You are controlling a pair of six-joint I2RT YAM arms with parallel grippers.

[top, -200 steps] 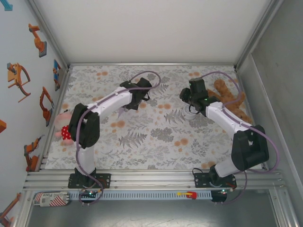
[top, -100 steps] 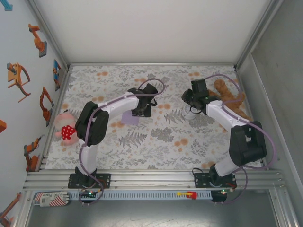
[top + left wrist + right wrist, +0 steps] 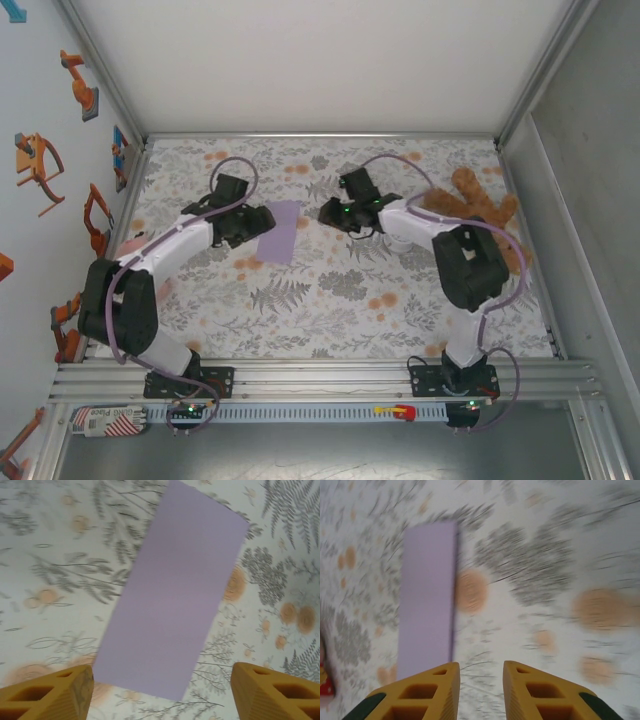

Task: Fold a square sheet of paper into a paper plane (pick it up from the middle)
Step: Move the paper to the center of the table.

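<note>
The lavender sheet of paper (image 3: 280, 232) lies flat on the flowered tablecloth as a long narrow rectangle, about half as wide as it is long. My left gripper (image 3: 260, 222) hovers at its left edge, jaws wide open and empty. In the left wrist view the paper (image 3: 172, 590) lies ahead of the open left gripper (image 3: 162, 695), one short edge reaching between the fingertips (image 3: 50, 695). My right gripper (image 3: 328, 212) is just right of the sheet, apart from it. In the blurred right wrist view the paper (image 3: 427, 600) lies ahead and left of the right gripper (image 3: 480, 692), which is narrowly open and empty.
A brown teddy bear (image 3: 480, 205) lies at the back right, behind the right arm. A pink plush toy (image 3: 128, 250) sits at the left edge, partly under the left arm. Metal frame rails (image 3: 320, 375) bound the near edge of the cloth.
My left gripper opened, let go of the paper and stayed close beside it. The sheet now lies flat in the open. My right arm swept left toward the paper.
</note>
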